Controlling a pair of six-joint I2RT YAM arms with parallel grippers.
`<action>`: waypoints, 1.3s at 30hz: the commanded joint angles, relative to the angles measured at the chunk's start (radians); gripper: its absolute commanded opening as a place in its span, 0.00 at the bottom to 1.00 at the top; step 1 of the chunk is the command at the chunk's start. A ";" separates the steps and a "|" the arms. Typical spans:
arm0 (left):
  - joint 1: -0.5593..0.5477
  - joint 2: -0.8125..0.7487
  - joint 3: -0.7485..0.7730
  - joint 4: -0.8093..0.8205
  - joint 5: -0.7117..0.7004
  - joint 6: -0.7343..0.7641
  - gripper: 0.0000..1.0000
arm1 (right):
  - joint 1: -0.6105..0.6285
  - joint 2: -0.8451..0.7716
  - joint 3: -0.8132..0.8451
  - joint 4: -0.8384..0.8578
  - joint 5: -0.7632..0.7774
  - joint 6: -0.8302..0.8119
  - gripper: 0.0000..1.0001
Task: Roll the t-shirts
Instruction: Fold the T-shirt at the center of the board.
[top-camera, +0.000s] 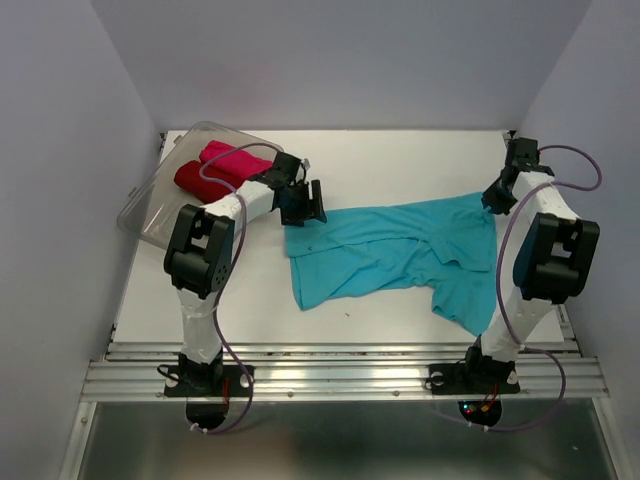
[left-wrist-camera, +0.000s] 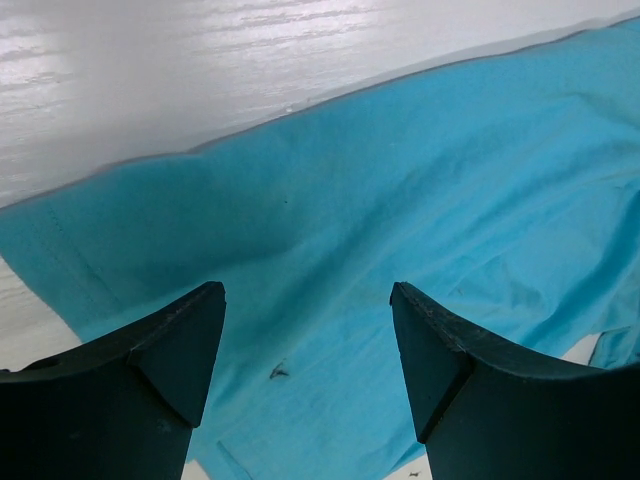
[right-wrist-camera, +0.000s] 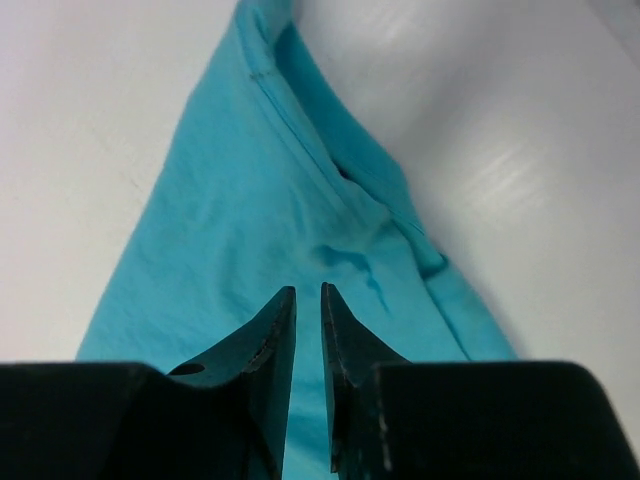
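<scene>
Turquoise shirt lies with its long axis left-right. Left gripper gapes over its far-left edge. Right gripper is at the far-right corner, jaws nearly together, grip unclear.

The spread t-shirt lies on the table, centre-right. Far left, the tub holds two rolled t-shirts.

turquoise t-shirt: spread, wrinkled, centre-right | red t-shirt, pink t-shirt: apparently rolled, far-left
</scene>
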 joint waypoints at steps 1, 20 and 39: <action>-0.007 0.041 0.028 -0.008 0.002 0.007 0.78 | -0.008 0.110 0.133 0.051 -0.111 0.014 0.22; 0.010 0.138 0.012 -0.070 -0.144 0.036 0.77 | -0.008 0.528 0.487 0.051 0.027 -0.036 0.21; 0.021 0.130 0.005 -0.060 -0.141 0.033 0.77 | -0.008 0.242 0.146 0.172 0.053 -0.060 0.21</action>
